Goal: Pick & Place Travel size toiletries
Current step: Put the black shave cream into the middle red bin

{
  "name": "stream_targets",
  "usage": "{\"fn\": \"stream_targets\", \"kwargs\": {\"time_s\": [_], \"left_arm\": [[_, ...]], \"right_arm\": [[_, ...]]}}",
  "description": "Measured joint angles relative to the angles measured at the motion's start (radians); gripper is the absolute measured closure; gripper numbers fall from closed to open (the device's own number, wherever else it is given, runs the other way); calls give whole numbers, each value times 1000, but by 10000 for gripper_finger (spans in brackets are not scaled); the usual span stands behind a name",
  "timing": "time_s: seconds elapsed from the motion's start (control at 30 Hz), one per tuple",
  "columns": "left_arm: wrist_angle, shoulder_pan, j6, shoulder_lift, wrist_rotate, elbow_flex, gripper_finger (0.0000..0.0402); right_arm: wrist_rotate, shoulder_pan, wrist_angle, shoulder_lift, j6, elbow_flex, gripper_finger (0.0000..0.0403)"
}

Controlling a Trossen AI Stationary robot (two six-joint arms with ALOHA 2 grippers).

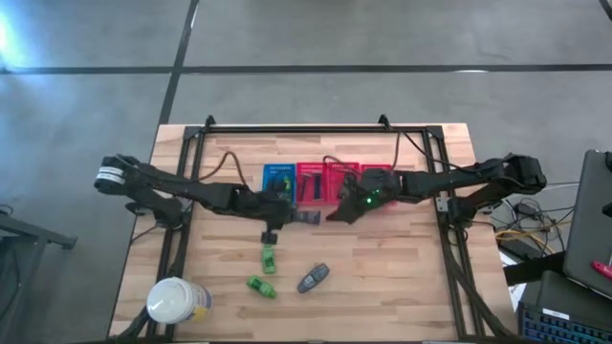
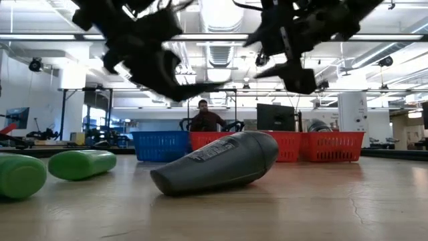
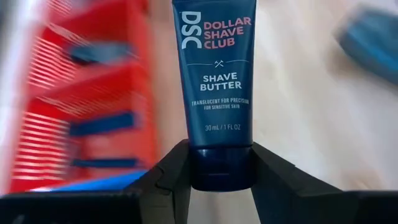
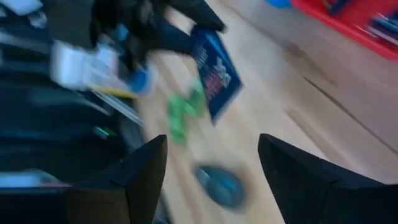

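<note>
My left gripper [image 1: 285,216] hovers mid-table in front of the baskets, shut on a dark blue shave-butter tube [image 3: 214,74]. In the high view the tube [image 1: 308,218] sticks out toward the table's right. My right gripper [image 1: 338,212] is open and holds nothing. It hangs just right of the tube, which also shows in the right wrist view [image 4: 214,71]. Two green bottles [image 1: 270,258] [image 1: 261,287] and a grey oval container [image 1: 313,278] lie on their sides on the wood nearer the near edge. In the low view the grey container [image 2: 217,164] lies in the middle. My left gripper pinches the tube by its dark cap end [image 3: 222,168], one finger [image 3: 171,180] on each side. The tube runs on in line with the fingers, away from the wrist and roughly level. It is lifted clear of the table.
Along the far side stands a row of mesh baskets, one blue [image 1: 279,180] and three red [image 1: 311,182] [image 1: 342,178] [image 1: 375,178]. A large white jar [image 1: 177,301] stands at the near left corner. A person [image 2: 206,117] is in the room beyond the table.
</note>
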Motion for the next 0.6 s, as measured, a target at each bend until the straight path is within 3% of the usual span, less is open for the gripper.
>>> {"fn": "stream_targets", "kwargs": {"time_s": [0.13, 0.4, 0.6], "left_arm": [[73, 13, -3, -16, -86, 11, 272], [121, 33, -3, 23, -105, 37, 272], [176, 59, -4, 46, -110, 55, 272]], "right_arm": [[1, -22, 151, 13, 79, -42, 146], [54, -40, 179, 14, 83, -30, 125], [51, -50, 174, 31, 106, -31, 161]]}}
